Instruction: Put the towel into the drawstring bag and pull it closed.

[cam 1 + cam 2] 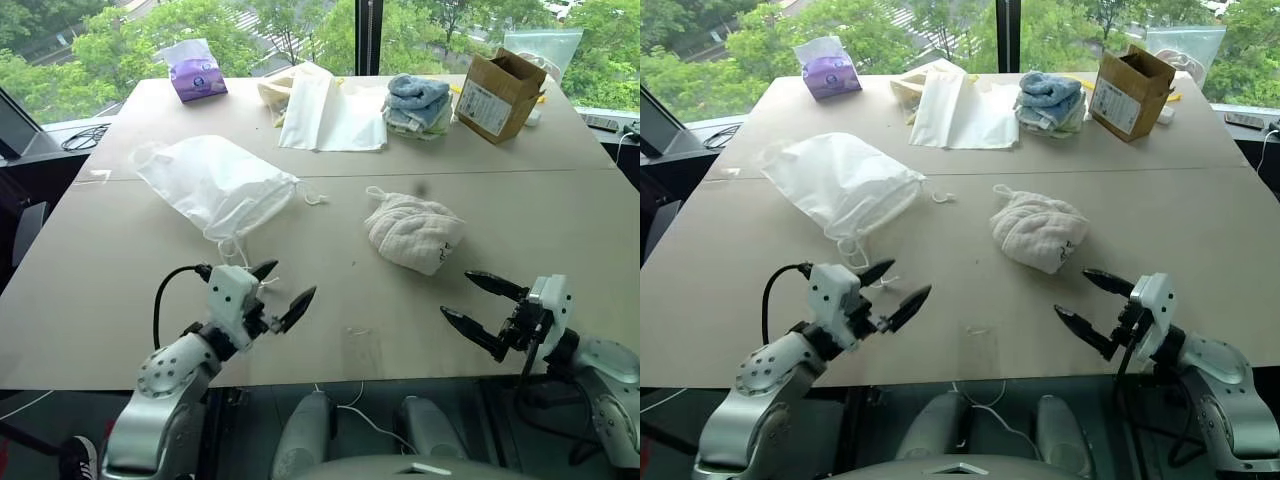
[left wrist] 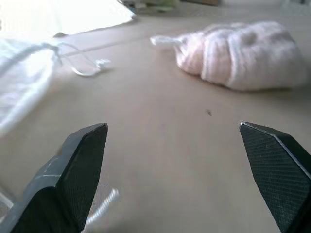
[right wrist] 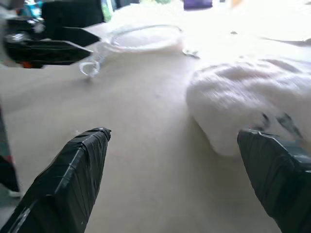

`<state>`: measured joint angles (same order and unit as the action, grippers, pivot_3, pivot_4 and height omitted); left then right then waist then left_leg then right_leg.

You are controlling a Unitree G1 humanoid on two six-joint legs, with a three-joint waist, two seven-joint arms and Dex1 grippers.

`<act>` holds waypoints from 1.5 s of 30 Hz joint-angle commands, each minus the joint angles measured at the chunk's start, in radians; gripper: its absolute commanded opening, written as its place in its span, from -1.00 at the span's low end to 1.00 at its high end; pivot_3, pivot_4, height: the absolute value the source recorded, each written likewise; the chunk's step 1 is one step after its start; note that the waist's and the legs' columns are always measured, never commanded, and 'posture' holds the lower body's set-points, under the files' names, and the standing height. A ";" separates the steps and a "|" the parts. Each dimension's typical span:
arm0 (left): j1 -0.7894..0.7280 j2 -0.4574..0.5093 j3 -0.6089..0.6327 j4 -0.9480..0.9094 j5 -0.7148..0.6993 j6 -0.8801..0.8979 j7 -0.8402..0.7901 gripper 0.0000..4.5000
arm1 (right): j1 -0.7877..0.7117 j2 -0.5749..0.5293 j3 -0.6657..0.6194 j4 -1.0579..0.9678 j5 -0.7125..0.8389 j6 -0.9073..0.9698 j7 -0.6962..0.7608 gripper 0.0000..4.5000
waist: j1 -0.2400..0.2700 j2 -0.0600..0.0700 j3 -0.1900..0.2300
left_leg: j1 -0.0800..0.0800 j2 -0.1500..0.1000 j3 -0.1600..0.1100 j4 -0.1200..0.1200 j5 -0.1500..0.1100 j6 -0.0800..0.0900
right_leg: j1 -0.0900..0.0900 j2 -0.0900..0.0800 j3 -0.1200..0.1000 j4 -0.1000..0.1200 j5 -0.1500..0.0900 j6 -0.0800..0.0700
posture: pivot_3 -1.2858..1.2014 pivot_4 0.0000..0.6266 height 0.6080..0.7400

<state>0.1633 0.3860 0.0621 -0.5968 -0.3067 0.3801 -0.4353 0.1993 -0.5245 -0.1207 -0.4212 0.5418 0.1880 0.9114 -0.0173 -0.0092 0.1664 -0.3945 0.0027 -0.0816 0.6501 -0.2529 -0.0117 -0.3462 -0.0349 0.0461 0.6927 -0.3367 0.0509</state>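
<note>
So nothing's been grabbed yet, both arms just hang over the near edge of the table (image 1: 90, 300) at the bottom of the frame. The left claw (image 1: 282, 290) sits lower left, fingers spread wide with nothing between them, pointing level and angled in toward the middle. The right claw (image 1: 480, 305) is lower right, also spread and empty, angled inward toward the left one. My guess is they're posed like that to come at the cloth from both sides, or one takes the cloth while the other goes for the sack.

Just past the right claw, center-right of the frame, the towel (image 1: 413, 232) lies crumpled in a lump with its little dark mark facing the near side. It's not touching either claw. Over at the left-center, the drawstring bag (image 1: 213, 183) lies flat on the table, its gathered mouth turned toward the near-right with the cords (image 1: 236, 250) trailing out just ahead of the left claw. Handy spot for that claw to get at the opening, I'd say.

Farther back, along the top edge: a purple tissue pack (image 1: 196, 72), a flat white sheet (image 1: 330, 115), a stack of folded towels (image 1: 417, 104) and a cardboard box (image 1: 498, 93).
</note>
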 commanded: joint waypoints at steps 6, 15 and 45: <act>-0.226 0.052 -0.005 0.128 0.349 -0.043 0.250 0.99 | -0.081 0.018 0.045 -0.116 0.079 0.040 -0.027 1.00 | 0.003 0.000 0.000 | 0.000 -0.001 -0.003 0.000 0.000 0.000 | 0.000 0.002 -0.002 0.001 0.000 0.000 | 0.03 -0.52 1.00; -0.355 0.084 -0.037 0.368 0.509 -0.076 0.327 0.99 | -0.099 0.013 0.053 -0.110 0.069 0.043 -0.042 1.00 | 0.007 -0.001 0.001 | -0.002 -0.001 -0.004 0.000 0.000 0.000 | 0.000 0.000 -0.004 -0.001 0.000 0.000 | 0.03 -0.52 1.00; -0.551 0.056 -0.009 0.631 0.574 -0.138 0.427 -0.95 | -0.294 -0.035 0.055 0.007 -0.221 0.192 -0.366 1.00 | 0.005 -0.001 0.001 | -0.002 -0.002 -0.004 0.001 0.002 -0.003 | -0.002 0.000 -0.004 0.002 0.000 0.000 | 0.03 -0.52 1.00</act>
<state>-0.3636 0.4421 0.0319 0.0885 0.2759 0.2383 0.0003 -0.0707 -0.5497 -0.0549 -0.3944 0.3245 0.3332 0.5628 -0.0123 -0.0102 0.1671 -0.3967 0.0008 -0.0855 0.6506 -0.2494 -0.0177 -0.3480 -0.0353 0.0421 0.6945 -0.3367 0.0511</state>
